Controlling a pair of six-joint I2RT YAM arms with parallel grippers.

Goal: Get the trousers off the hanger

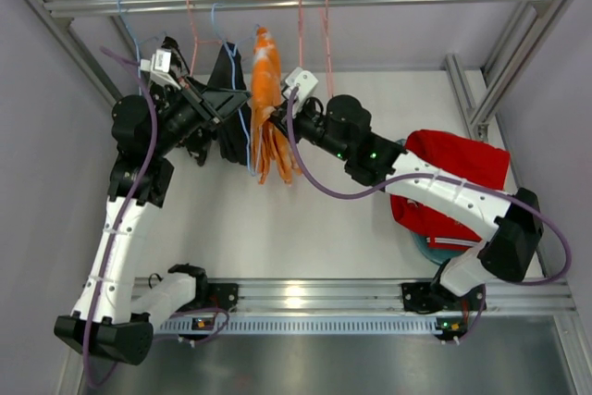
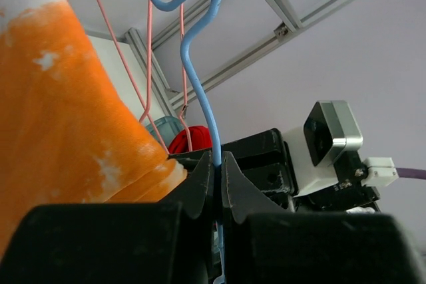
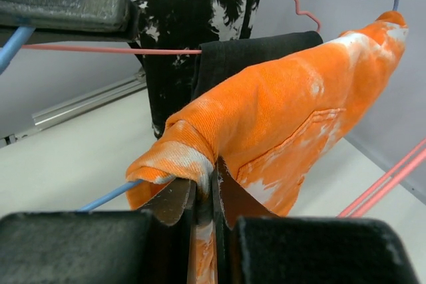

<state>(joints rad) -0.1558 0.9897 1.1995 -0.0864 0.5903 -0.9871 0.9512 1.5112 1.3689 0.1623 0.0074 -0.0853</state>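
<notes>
Right tool (image 3: 204, 189) tight on edge of orange trousers (image 3: 286, 118); left tool (image 2: 217, 167) tight on blue hanger (image 2: 198, 88) alongside.

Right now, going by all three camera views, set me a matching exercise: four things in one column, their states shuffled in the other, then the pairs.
Column one
1. orange cloth trousers with white markings
2. plain red cloth trousers
3. left hand
4. right hand

Column two
A. shut on the thin blue wire hanger
B. lying in a heap at the right, off any hanger
C. shut on a fold of orange cloth
D. draped over the blue hanger, hanging up

Pairs: 1-D, 2-B, 3-A, 4-C
</notes>
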